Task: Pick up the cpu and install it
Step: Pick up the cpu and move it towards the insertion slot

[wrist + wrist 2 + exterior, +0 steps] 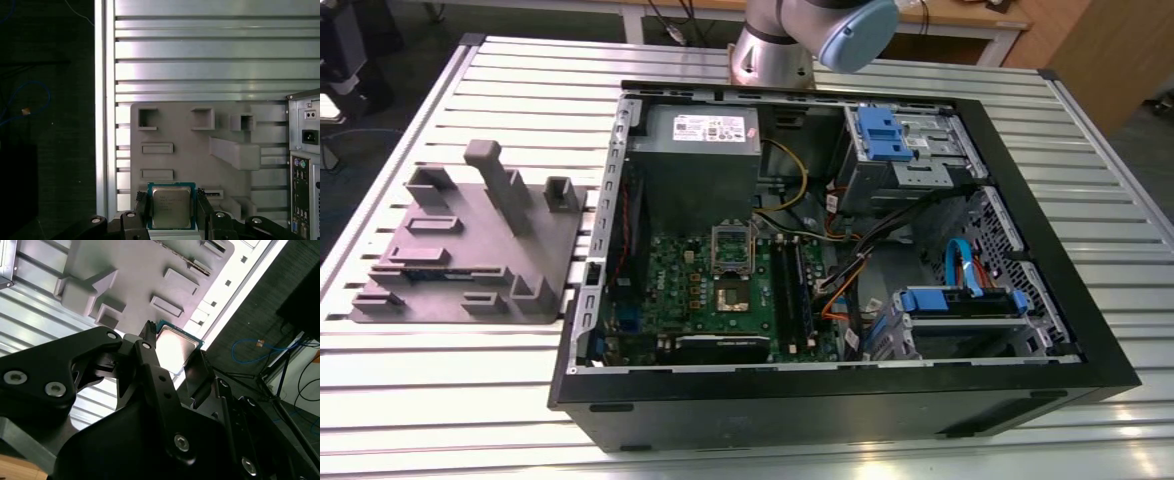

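Observation:
In both wrist views the cpu (171, 206) (175, 347), a small square chip with a silver-grey metal top and a green edge, sits between my gripper's (171, 214) (172, 359) two black fingers (142, 210), which are shut on its sides. It hangs well above the grey plastic fixture block (190, 145) (140, 270). In the exterior view the green motherboard (687, 290) lies inside the open computer case (841, 400), with its dark square socket (731, 292) near the middle.
The fixture block (467, 250) lies on the slatted aluminium table (520, 80), at the exterior view's left of the case. Cables, blue drive brackets (881, 130) and a power supply (700, 130) crowd the case. The arm's base (781, 45) stands behind the case.

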